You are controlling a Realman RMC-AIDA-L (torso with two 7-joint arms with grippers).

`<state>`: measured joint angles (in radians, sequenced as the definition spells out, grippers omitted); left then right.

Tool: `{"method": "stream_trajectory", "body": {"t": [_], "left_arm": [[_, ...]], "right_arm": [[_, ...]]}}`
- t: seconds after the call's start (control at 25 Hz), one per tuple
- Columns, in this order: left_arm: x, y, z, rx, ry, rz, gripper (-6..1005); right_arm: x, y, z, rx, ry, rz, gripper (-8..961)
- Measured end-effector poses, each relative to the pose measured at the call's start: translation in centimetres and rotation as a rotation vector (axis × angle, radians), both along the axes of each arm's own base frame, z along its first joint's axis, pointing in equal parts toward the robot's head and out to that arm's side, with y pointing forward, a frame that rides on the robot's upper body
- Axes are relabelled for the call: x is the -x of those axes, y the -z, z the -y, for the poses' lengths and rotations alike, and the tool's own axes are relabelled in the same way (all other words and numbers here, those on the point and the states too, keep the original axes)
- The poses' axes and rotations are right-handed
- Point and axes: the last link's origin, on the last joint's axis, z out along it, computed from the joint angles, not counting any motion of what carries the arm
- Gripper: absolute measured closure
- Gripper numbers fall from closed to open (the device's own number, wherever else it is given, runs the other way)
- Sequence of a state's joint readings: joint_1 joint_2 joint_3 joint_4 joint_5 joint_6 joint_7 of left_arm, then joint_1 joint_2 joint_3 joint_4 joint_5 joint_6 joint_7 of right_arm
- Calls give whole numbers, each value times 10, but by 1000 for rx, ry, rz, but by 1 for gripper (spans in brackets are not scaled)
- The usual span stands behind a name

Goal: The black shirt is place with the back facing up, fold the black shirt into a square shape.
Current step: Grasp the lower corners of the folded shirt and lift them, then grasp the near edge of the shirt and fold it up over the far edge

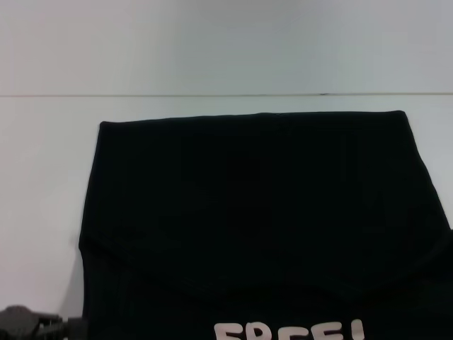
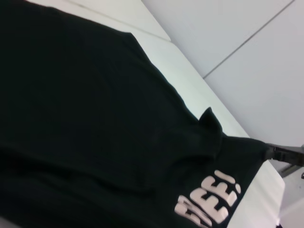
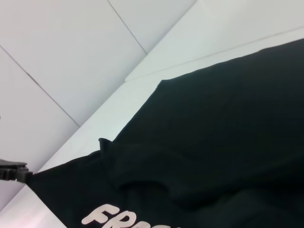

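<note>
**Carry the near fold over evenly from both corners**

The left hand [image 1: 35, 324] sits at the near-left corner of the black shirt [image 1: 255, 205], just off the cloth's left edge and raised above the counter [image 1: 42, 177]. In the right wrist view a dark fingertip meets that same corner of cloth, so it seems to be pinching it, with its fingers closed.

The black shirt's far part lies flat on the counter and its near end is held up, with its sides already turned in. Its far edge runs straight and square, and a near flap overlaps the body along a shallow crease. The white "FREE!" lettering [image 1: 290, 331] shows on that near flap, close to the shirt's near edge.

The right hand [image 2: 285, 154] does not appear in the head view. The left wrist view shows a dark finger at the shirt's near-right corner, touching the cloth; that hand is nearly closed too.

To do this well, I judge both corners should rise together, travel level toward the shirt's far edge, and land parallel to it, keeping the cloth taut between them so no wrinkle is trapped.
</note>
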<state>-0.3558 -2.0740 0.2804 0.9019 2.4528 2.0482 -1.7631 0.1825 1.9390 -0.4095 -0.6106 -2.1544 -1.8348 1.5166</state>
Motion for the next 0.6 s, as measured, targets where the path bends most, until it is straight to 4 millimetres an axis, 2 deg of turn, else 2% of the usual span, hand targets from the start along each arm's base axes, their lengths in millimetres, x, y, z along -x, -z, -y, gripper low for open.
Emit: {"method": "stream_trajectory", "body": {"t": [0.16,0.32,0.48,0.6], "left_arm": [[4,4,10,48,-21,-5,999],[3,6,11,55,-20,0,998],[-2,4,0,39,9,0,998],[-10,0,-20,12,46,-1,998]], "right_arm": [[-4,-1,12,17,17,1,901],[-5,-1,11,11,9,7,901],[1,-5,-3,-32,-20,2,901],[7,-13,-22,-90,-45,-3,901]]}}
